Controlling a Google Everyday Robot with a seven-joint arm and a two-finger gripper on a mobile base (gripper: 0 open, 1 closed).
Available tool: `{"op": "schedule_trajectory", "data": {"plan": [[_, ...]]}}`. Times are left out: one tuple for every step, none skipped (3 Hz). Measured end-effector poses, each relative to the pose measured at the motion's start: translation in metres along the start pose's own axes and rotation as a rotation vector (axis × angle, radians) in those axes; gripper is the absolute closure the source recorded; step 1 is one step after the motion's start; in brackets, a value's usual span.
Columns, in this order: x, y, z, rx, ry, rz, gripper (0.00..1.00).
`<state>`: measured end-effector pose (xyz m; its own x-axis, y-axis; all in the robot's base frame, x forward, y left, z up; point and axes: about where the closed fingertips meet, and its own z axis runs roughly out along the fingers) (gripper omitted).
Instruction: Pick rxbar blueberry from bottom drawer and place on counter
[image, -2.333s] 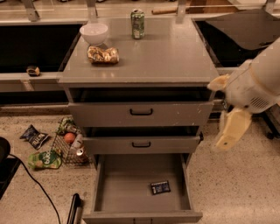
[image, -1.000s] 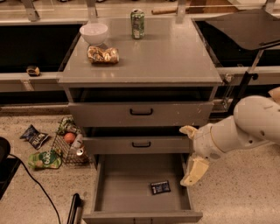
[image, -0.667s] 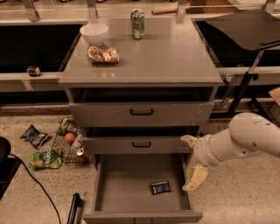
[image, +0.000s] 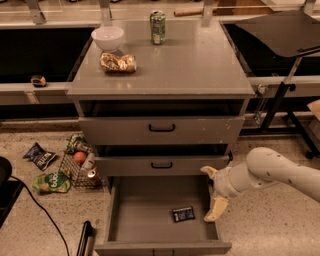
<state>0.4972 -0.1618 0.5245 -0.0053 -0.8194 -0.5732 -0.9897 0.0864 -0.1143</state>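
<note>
Closest to me, the bottom drawer (image: 145, 210) stands pulled fully out, its grey tray open to view. The rxbar blueberry (image: 183, 214) lies flat on the drawer floor, toward the right front corner, a dark little packet with pale print. Just to its right hangs the claw (image: 210, 194), reaching in over the drawer's right wall on a pale rounded arm (image: 275, 172) that comes from the right. Its two cream fingers are spread apart, one pointing up toward the middle drawer, the other pointing down beside the bar (close, but not touching it), and nothing is held between them.

On the floor to the left sits a wire basket (image: 75, 167) with a few items, with a green bag (image: 51, 182) and a blue chip bag (image: 40, 156) lying near it.

Above the open tray, the middle drawer (image: 160, 165) and top drawer (image: 160, 130) are pushed in. Further back, the worktop (image: 190, 65) carries a golden-brown snack bag (image: 118, 63), a white bowl (image: 108, 37) behind it, and a green can (image: 157, 27) at the far edge.
</note>
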Motion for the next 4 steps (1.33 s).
{"op": "schedule_trajectory", "data": {"plan": [[0.021,-0.001,0.055,-0.069,-0.057,0.018,0.0],[0.021,-0.001,0.055,-0.069,-0.057,0.018,0.0],[0.049,-0.009,0.08,-0.048,-0.052,0.048,0.0],[0.089,-0.021,0.121,-0.041,-0.054,0.06,0.0]]}}
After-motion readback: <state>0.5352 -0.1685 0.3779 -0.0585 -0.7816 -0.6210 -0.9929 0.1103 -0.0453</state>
